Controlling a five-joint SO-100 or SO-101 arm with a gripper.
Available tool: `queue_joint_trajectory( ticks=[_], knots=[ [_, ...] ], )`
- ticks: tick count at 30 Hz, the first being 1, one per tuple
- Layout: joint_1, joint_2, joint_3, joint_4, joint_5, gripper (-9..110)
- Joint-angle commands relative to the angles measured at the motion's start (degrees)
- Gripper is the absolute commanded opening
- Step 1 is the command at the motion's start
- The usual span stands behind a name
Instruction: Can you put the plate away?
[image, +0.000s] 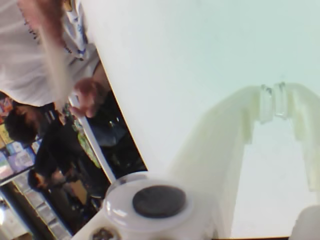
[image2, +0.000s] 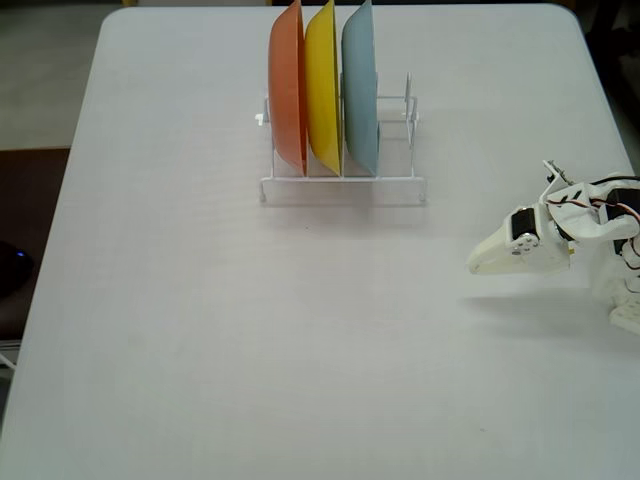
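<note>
Jaws first: in the wrist view the two white fingers meet at their clear tips with nothing between them, so I call them together and empty; the fixed view agrees, showing one closed snout on my arm (image2: 580, 225) and no load.

The arm sits folded low at the bench (image2: 250, 330) edge, well right of the rack (image2: 340, 190) and on its near side; I read that as a parked pose, kept out of the way so the bench in front of the rack is free.

The bench between me and the rack carries nothing; the plate is in a person's hand in the wrist view, blurred and edge-on; no cream-white plate lies in front of the rack, beside it or in it.

The rack stands toward the far middle of the bench, its slots running left to right in the fixed view; the plates stand on edge, because the wires hold them upright and close-packed; orange plate (image2: 287, 90) in the leftmost slot, yellow plate (image2: 322, 90) touching or just beside it, light blue plate (image2: 360, 90) next to the right.

The wires at the rack's right end (image2: 400, 110) are free, probably the spot meant for the plate.

Beyond the bench edge the wrist view catches a person (image: 30, 50), blurred.

My judgement: the task is not started; nothing to grasp yet.
</note>
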Motion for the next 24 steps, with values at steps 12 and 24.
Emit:
queue_joint_trajectory(
  ticks=[12,24],
  knots=[
    [0.18,1.23,-0.18,0.18,0.0,0],
    [-0.26,1.23,-0.18,0.18,-0.53,1]
  ],
)
